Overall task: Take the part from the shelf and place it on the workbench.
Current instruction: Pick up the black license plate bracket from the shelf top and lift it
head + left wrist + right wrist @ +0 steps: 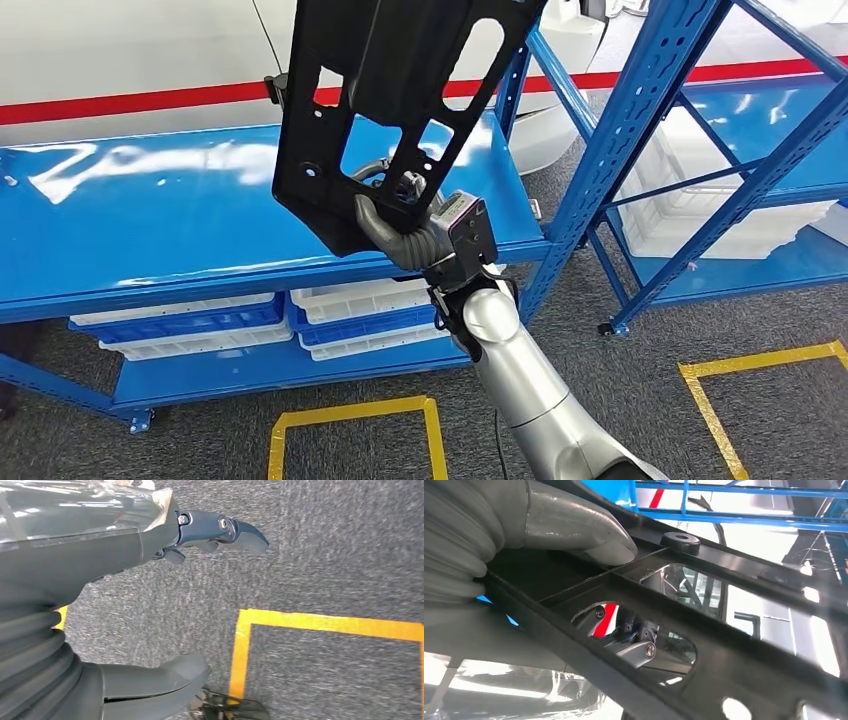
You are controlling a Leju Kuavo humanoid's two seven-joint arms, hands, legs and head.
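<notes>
A large black plastic part (385,95), flat with several cut-out openings, is lifted upright in front of the blue shelf (150,215). My right hand (405,225) grips its lower edge, thumb on the near face and fingers behind. In the right wrist view the thumb (574,527) presses on the part (724,645) and dark fingers (636,650) show through an opening. My left hand (150,605) hangs over grey carpet, its fingers apart with nothing between them.
White and blue trays (250,320) sit on the shelf's lower level. A second blue rack (700,150) with white trays (700,215) stands at the right. Yellow tape squares (355,430) mark the grey carpet. A white vehicle body with a red stripe (130,100) is behind the shelf.
</notes>
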